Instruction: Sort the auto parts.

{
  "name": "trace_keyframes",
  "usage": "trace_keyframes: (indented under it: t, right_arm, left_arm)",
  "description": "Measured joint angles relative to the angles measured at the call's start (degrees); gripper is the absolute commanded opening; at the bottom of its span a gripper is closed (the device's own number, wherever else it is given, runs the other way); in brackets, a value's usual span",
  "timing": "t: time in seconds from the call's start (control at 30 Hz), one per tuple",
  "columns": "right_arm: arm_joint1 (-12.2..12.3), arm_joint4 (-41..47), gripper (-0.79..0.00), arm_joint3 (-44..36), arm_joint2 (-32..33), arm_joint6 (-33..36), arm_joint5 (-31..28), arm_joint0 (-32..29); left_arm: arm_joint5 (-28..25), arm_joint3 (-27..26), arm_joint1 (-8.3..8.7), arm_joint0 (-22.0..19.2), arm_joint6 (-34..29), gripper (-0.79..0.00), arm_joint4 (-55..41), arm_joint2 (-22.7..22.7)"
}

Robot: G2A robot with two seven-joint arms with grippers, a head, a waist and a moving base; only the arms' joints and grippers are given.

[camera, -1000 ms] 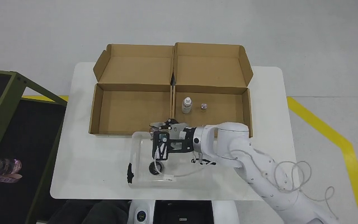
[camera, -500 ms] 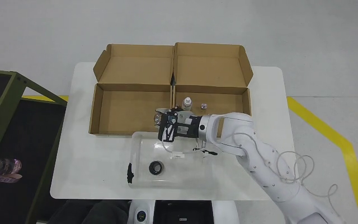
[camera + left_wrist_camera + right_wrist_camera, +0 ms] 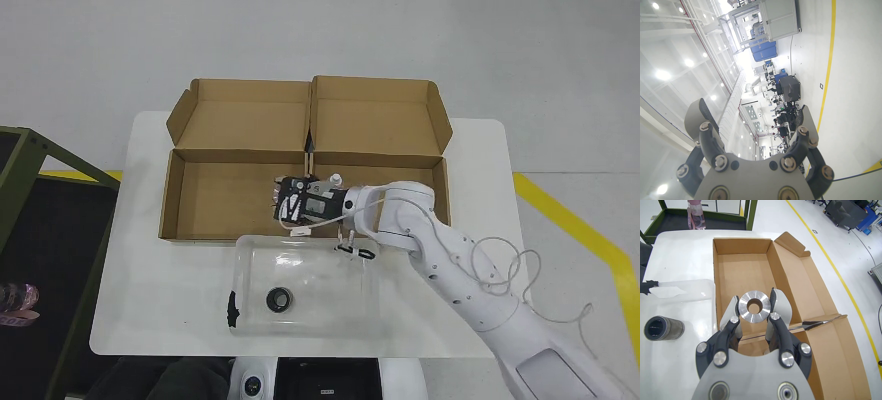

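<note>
The right gripper [image 3: 754,297] pinches a shiny silver metal ring with a round centre hole [image 3: 762,304] between its jaws, at mid-frame in the top view, over the right end of the left-hand brown cardboard box [image 3: 220,200]. The left gripper [image 3: 753,108], jaws spread wide, holds nothing.

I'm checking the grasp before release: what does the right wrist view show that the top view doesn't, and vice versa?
Right wrist view: the silver metal ring with a centre hole clamped in the right end effector. Top view: the white arm lying across the right-hand cardboard box. Both: the open left-hand cardboard box under the end effector, and the dark metal cylinder in the clear plastic tray.
</note>
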Motion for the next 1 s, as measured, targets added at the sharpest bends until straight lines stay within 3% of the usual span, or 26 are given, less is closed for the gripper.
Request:
trace_keyframes:
  t: [0.47,1.0]
  right_arm:
    - [-4.1,-0.3,-0.785,10.8,-6.4,0.6,4.0,8.2]
    - [-8.9,-1.1,-0.785,21.5,-12.0,2.8,7.5,13.3]
  left_arm:
    - [0.0,0.0,0.00,0.0,0.0,0.000,0.0,0.0]
    - [0.0,0.0,0.00,0.0,0.0,0.000,0.0,0.0]
